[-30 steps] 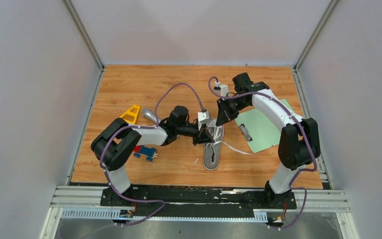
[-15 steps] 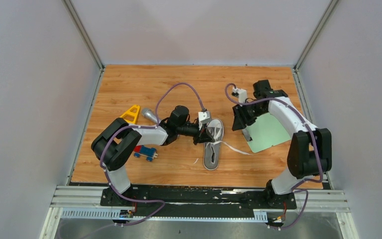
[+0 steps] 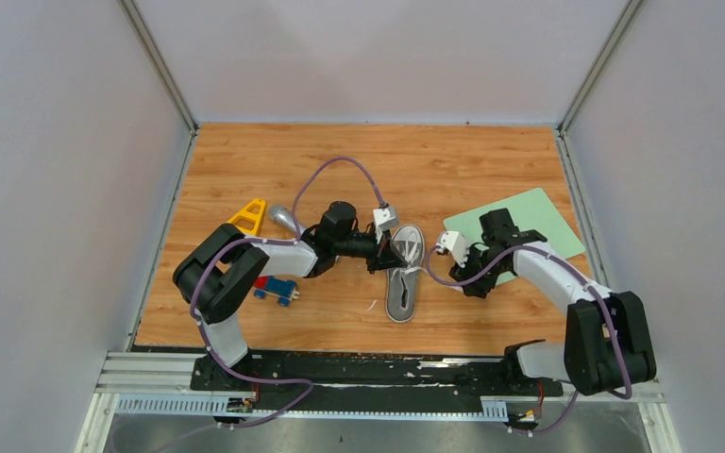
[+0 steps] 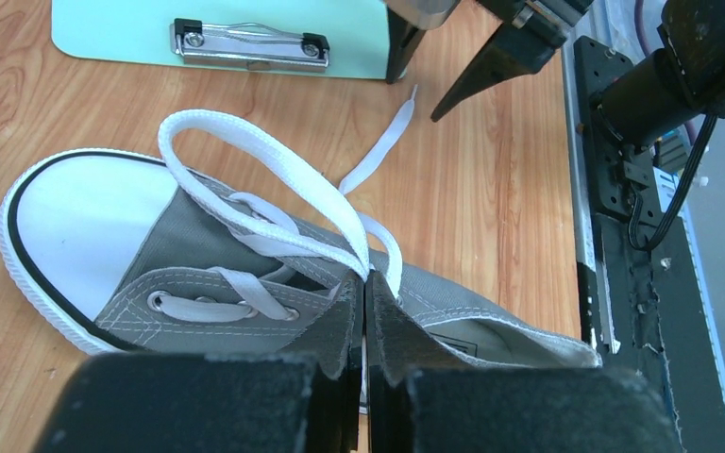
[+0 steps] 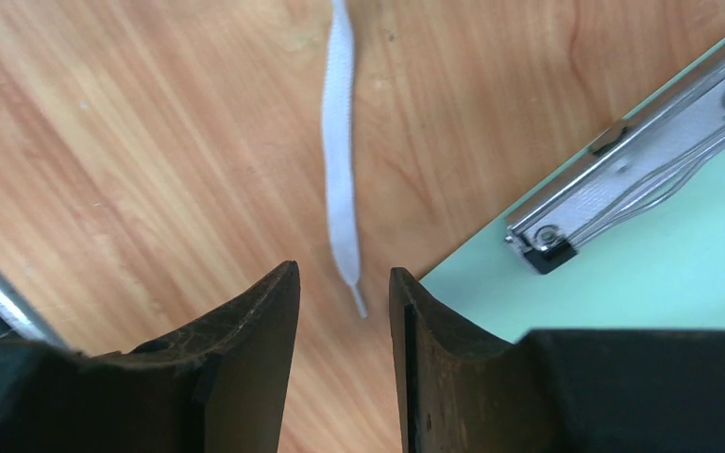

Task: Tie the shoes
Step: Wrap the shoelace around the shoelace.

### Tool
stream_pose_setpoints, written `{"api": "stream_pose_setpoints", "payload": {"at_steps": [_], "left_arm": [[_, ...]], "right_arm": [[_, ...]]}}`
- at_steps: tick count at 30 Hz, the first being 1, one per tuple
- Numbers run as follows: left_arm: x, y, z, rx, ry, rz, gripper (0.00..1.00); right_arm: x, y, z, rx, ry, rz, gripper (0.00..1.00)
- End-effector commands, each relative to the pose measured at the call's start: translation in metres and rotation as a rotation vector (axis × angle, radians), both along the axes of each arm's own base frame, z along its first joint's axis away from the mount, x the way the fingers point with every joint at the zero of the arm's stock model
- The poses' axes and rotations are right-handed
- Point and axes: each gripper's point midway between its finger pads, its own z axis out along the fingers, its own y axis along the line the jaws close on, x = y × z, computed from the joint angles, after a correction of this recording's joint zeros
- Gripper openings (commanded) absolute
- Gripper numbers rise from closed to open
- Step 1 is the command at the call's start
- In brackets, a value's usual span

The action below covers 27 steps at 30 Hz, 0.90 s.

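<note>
Top view: the sneaker point(image 3: 399, 300) lies mid-table between the arms, toe pointing away from the bases. My left gripper point(image 3: 386, 255) sits right on its laced upper. My right gripper point(image 3: 463, 276) hangs low over the wood just to the shoe's right, beside the green clipboard point(image 3: 529, 219). No finished bow is visible from up here.

Left wrist view: my left fingers are pressed together, pinching the base of one lace loop point(image 4: 262, 162), which arches up over the tongue toward the toe cap. The lower eyelets are laced. I see no knot and no second loop. The free lace end point(image 4: 378, 151) trails off the shoe onto the wood toward the right fingers.

Right wrist view: the jaws are spread and hold nothing. The free lace end lies flat on the table and its tip reaches into the gap between the fingertips. The clipboard's metal clip lies off to one side.

My read: early stage. One loop is formed and held. Grabbing the loose end, wrapping it, pulling it through and tightening are all left.
</note>
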Motion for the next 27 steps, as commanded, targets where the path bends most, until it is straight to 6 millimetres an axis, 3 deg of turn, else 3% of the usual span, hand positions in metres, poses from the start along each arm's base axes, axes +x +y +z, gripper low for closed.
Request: {"api": "stream_pose_setpoints", "payload": {"at_steps": [1,4,9,10,11,13,15,17,19,22,25,27], "left_arm": [[0.005,-0.003,0.008,-0.034,-0.012,0.018,0.0],[0.005,-0.002,0.008,-0.033,-0.011,0.02,0.0],[0.005,-0.002,0.007,-0.032,-0.011,0.023,0.0],[0.006,-0.002,0.007,-0.033,-0.01,0.023,0.0],[0.006,-0.002,0.007,-0.034,-0.01,0.023,0.0],[0.006,-0.002,0.007,-0.033,-0.008,0.021,0.0],[0.004,-0.002,0.007,-0.037,-0.009,0.013,0.0],[0.001,-0.002,0.009,-0.05,-0.014,-0.011,0.0],[-0.004,-0.003,0.012,-0.065,-0.018,-0.045,0.0],[-0.013,-0.003,0.015,-0.086,-0.019,-0.097,0.0],[-0.018,-0.003,0.017,-0.102,-0.026,-0.128,0.0],[-0.021,-0.003,0.018,-0.109,-0.028,-0.147,0.0]], "right_arm": [[0.036,0.001,-0.002,-0.034,-0.126,0.065,0.4],[0.038,0.004,-0.01,-0.05,-0.112,0.081,0.38],[0.021,0.005,-0.033,-0.091,-0.048,0.144,0.33],[0.017,0.002,-0.038,-0.113,-0.04,0.152,0.23],[0.015,-0.001,-0.043,-0.131,-0.033,0.152,0.07],[0.018,-0.003,-0.043,-0.145,-0.026,0.119,0.0],[0.031,0.002,-0.029,-0.124,-0.048,0.066,0.0],[0.051,0.014,-0.001,-0.06,-0.084,0.007,0.0],[0.08,0.031,0.039,0.013,-0.126,-0.049,0.0],[0.104,0.055,0.083,0.119,-0.101,-0.129,0.0],[0.116,0.08,0.112,0.233,-0.047,-0.181,0.0],[0.117,0.095,0.12,0.276,-0.014,-0.188,0.0]]}}
